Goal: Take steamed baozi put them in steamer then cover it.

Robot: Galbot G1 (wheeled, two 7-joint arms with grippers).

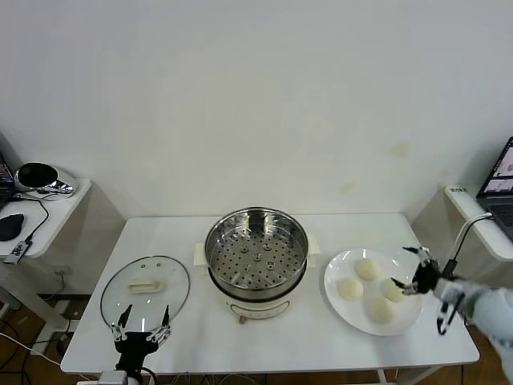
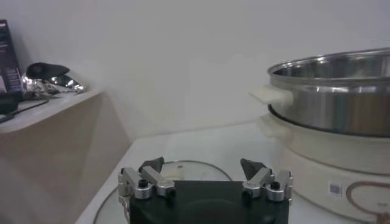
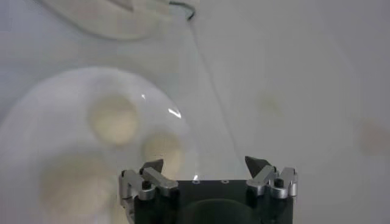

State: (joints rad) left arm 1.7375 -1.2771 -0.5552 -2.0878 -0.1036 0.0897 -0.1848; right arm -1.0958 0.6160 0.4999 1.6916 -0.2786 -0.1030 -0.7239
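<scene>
four steamed baozi point(image 1: 367, 269), one steamer point(image 1: 256, 250), one lid point(image 1: 145, 291)

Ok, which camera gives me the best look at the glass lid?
The head view: the whole lid lies flat left of the steamer. The left wrist view catches only part of it; the right wrist view misses it.

A white table point(image 1: 264, 337) carries everything. Just beyond the left gripper point(image 1: 142, 330), a glass lid point(image 1: 145, 292) lies flat on the tabletop. Between the two grippers, well apart from each, the steamer point(image 1: 256, 258) stands on its white base. Beside the right gripper point(image 1: 409, 269), partly under it, a white plate point(image 1: 337, 301) rests on the table with four baozi point(image 1: 350, 289) on it.
</scene>
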